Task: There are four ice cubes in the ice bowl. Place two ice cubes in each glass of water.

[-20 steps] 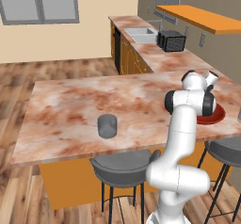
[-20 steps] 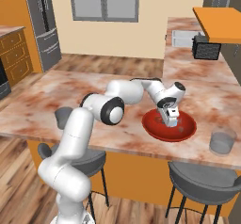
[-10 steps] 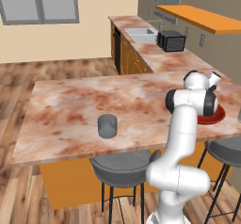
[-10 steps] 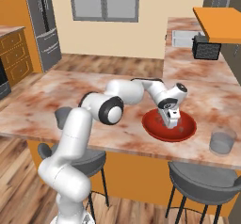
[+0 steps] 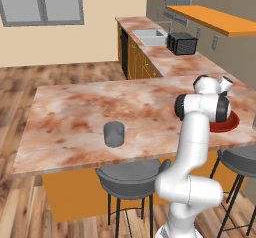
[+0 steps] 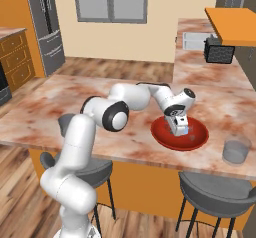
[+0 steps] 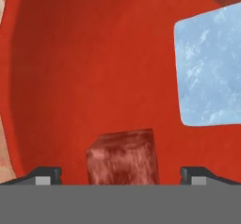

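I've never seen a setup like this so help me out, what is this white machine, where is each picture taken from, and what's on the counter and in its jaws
The white machine is a robot arm on a drivable base in a simulated kitchen. Two pictures come from cameras on that base, behind the arm to its left and right. The third looks out from the hand itself.

On the marbled counter sit a wide red ice bowl and two glasses, a dark grey one to the robot's left and a clear one to its right.

The gripper reaches down into the bowl. Its jaws stand wide open and hold nothing. In the hand view, one pale blue ice cube lies close, and a cube that looks reddish sits between the fingertips.
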